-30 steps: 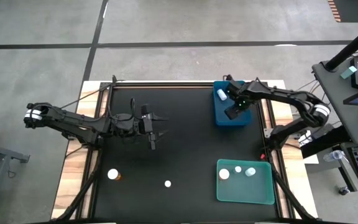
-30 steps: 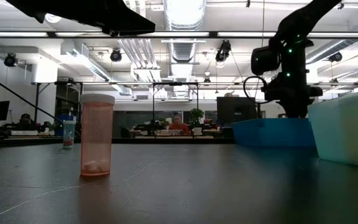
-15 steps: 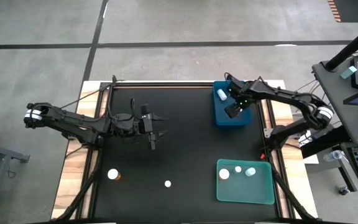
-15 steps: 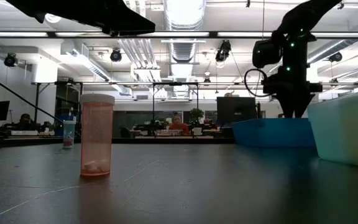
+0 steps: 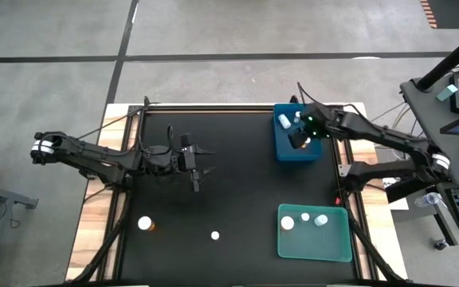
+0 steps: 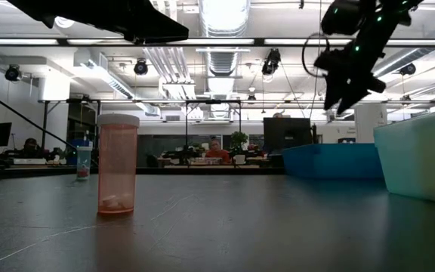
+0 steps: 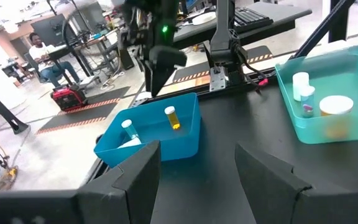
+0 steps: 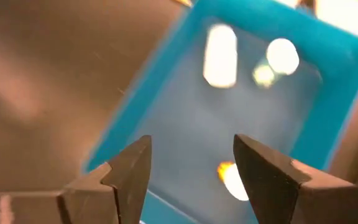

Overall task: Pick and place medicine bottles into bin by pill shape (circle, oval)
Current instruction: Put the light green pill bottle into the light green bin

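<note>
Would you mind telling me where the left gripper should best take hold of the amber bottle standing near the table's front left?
Probably from above, closing on the amber bottle's sides just below its white cap. It stands upright with open table all round, so a vertical descent by the left gripper looks clear.

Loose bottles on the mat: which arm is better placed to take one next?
Probably left: the left gripper hovers open, nearer the two loose bottles. The right gripper is open, empty, over the blue bin.
</note>
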### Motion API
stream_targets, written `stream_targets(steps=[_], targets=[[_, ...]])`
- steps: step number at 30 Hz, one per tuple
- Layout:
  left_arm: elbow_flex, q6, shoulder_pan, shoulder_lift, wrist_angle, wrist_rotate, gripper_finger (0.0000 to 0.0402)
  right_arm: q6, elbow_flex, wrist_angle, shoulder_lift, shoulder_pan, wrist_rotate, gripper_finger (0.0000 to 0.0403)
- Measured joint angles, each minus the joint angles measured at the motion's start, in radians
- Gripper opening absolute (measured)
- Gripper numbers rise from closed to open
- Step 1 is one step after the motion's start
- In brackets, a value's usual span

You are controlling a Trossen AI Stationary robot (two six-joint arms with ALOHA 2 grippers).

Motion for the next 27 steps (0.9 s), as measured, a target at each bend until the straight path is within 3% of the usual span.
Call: stream_targets(steps=[6, 15, 19, 23, 27], targets=[[0.000, -0.014, 0.000, 0.000, 0.000, 0.000, 0.0191, -0.032, -0.096, 0.224, -0.108, 0.119, 0.052, 0.0219], [0.000, -0.113, 0.000, 0.000, 0.000, 0.000, 0.0191, -0.290, -0.339, 0.711, -0.165, 0.293, 0.039, 0.0219], [0.000, -0.170, 0.000, 0.000, 0.000, 0.000, 0.0191, -0.487, -0.516, 1.097, -0.148, 0.394, -0.035, 0.0219], [0.000, -0.171, 0.000, 0.000, 0.000, 0.000, 0.0191, -0.604, -0.670, 1.499, -0.103, 0.476, -0.016, 0.0219], [0.000, -0.172, 0.000, 0.000, 0.000, 0.000, 0.0191, -0.631, -0.729, 1.727, -0.100, 0.492, -0.007, 0.0219]])
